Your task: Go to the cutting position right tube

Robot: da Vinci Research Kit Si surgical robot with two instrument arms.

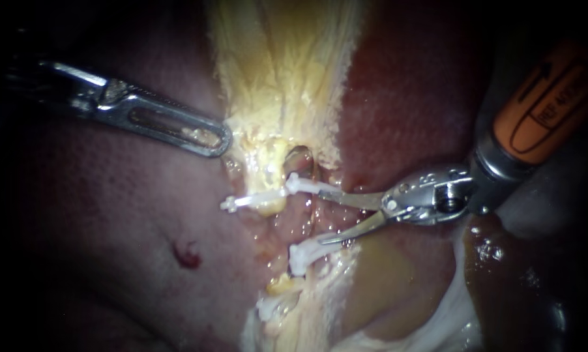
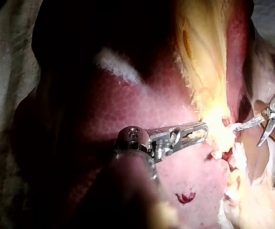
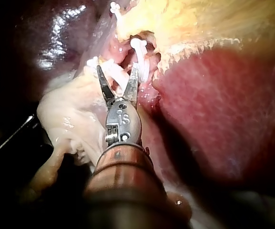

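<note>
My right instrument (image 1: 320,216) comes in from the right with two thin blades open. Its upper blade lies along a white clip (image 1: 268,194). The lower blade points at a second white clip (image 1: 305,253). Wet pink tissue of the tube (image 1: 302,221) lies between the two clips, just ahead of the open blades. In the right wrist view the blades (image 3: 117,68) straddle pale strands just short of a clip (image 3: 137,47). My left instrument (image 1: 219,138) enters from the left, jaws shut on the edge of the yellowish gallbladder (image 1: 281,78).
Dark red liver (image 1: 111,215) fills the left side and carries a small bloody nick (image 1: 188,254). A third clip (image 1: 268,306) sits lower on the pale strand. Whitish loose tissue (image 1: 450,313) lies under my right instrument's shaft.
</note>
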